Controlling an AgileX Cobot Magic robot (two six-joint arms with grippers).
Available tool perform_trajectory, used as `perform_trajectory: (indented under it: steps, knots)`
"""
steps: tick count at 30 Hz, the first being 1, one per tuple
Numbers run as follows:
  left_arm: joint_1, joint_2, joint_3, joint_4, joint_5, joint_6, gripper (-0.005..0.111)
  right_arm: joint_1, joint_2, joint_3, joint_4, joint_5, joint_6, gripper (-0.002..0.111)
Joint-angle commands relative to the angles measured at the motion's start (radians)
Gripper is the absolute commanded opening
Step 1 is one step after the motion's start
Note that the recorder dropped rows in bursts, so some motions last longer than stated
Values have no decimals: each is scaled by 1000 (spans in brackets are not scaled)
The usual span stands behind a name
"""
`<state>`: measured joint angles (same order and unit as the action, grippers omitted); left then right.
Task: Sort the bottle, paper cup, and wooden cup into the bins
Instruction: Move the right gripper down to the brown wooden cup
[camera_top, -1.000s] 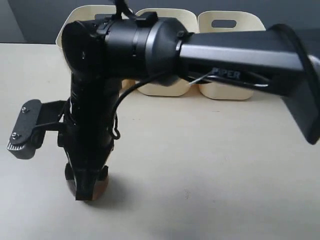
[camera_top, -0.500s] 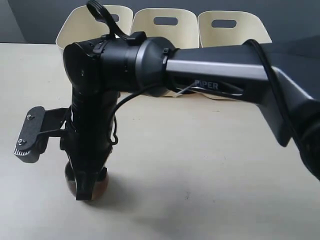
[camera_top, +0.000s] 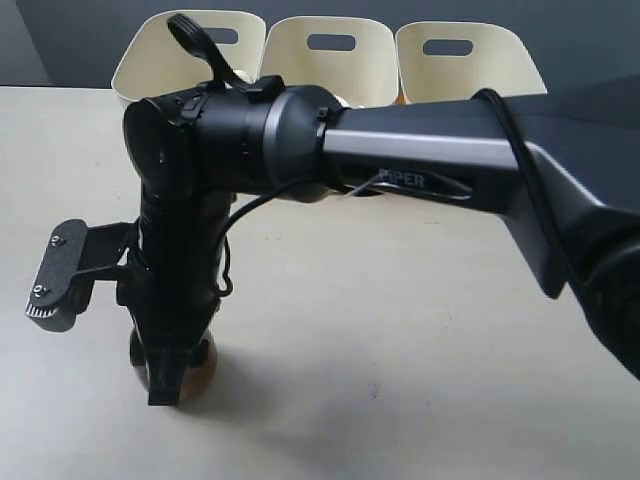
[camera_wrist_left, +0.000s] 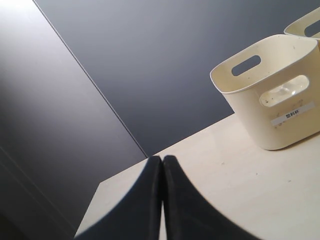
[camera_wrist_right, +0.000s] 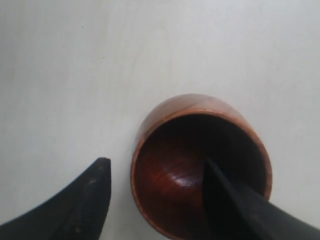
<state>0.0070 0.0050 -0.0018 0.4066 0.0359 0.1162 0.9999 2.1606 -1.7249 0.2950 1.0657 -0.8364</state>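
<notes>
The wooden cup (camera_wrist_right: 200, 165) stands upright on the table, dark reddish-brown with a dark inside. My right gripper (camera_wrist_right: 156, 165) is open and straddles its wall. One finger (camera_wrist_right: 235, 205) is inside the cup and the other finger (camera_wrist_right: 85, 200) is outside, apart from the wall. In the exterior view the right arm reaches across to the left, and its gripper (camera_top: 170, 385) covers most of the wooden cup (camera_top: 197, 362). My left gripper (camera_wrist_left: 161, 159) is shut on nothing and faces the leftmost of the three bins (camera_wrist_left: 270, 115). The bottle and the paper cup are hidden.
Three cream bins (camera_top: 330, 45) stand in a row at the back of the table. The right arm's dark forearm (camera_top: 440, 150) crosses in front of them. A black camera bracket (camera_top: 60, 275) sticks out left of the wrist. Something clear shows through the left bin's cutout (camera_wrist_left: 285, 92).
The right arm's forearm has sunk lower in the exterior view, uncovering more of the bins. Its gripper has stayed over the wooden cup.
</notes>
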Motion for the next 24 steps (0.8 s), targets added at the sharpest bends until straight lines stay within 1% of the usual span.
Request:
perform_trajectory:
  steps: [1, 24]
  knots:
    - [0, -5, 2, -9, -6, -2, 0, 0, -1, -5, 5, -15, -5, 53]
    - [0, -5, 2, -9, -6, -2, 0, 2, 57, -5, 27, -27, -5, 53]
